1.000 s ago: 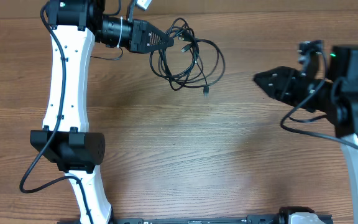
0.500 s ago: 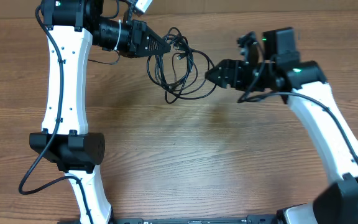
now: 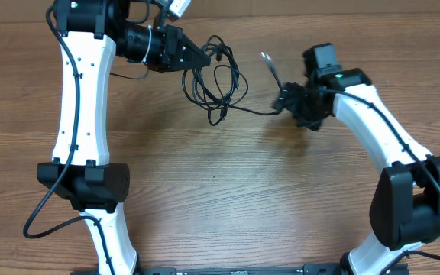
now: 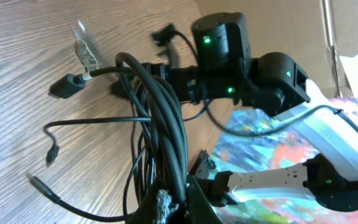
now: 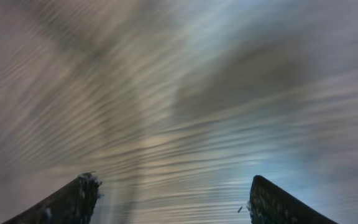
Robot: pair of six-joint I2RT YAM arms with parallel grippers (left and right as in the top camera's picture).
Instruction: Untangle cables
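The cables point(image 3: 216, 76) are a tangled coil of thin black cords at the back middle of the wooden table. My left gripper point(image 3: 202, 57) is shut on the coil's left side. In the left wrist view the bundle point(image 4: 163, 124) runs up out of the jaws point(image 4: 179, 200). A black plug with a silvery tip point(image 4: 73, 78) and two small plug ends lie loose. One strand point(image 3: 254, 112) stretches right to my right gripper point(image 3: 292, 105). A silvery plug end point(image 3: 266, 56) sticks up beside it. The right wrist view shows the fingers point(image 5: 173, 186) wide apart over blurred wood, with nothing between them.
The left arm's white links point(image 3: 79, 114) run along the table's left side. The right arm point(image 3: 380, 130) curves in from the front right. Bare wooden table point(image 3: 228, 191) lies in front of the coil. Cardboard and colourful paper point(image 4: 278, 143) sit beyond the table's edge.
My right gripper has swung from right beside the coil to the right and turned downward. A strand now stretches out of the coil toward it. The coil looks narrower. The left gripper has held still.
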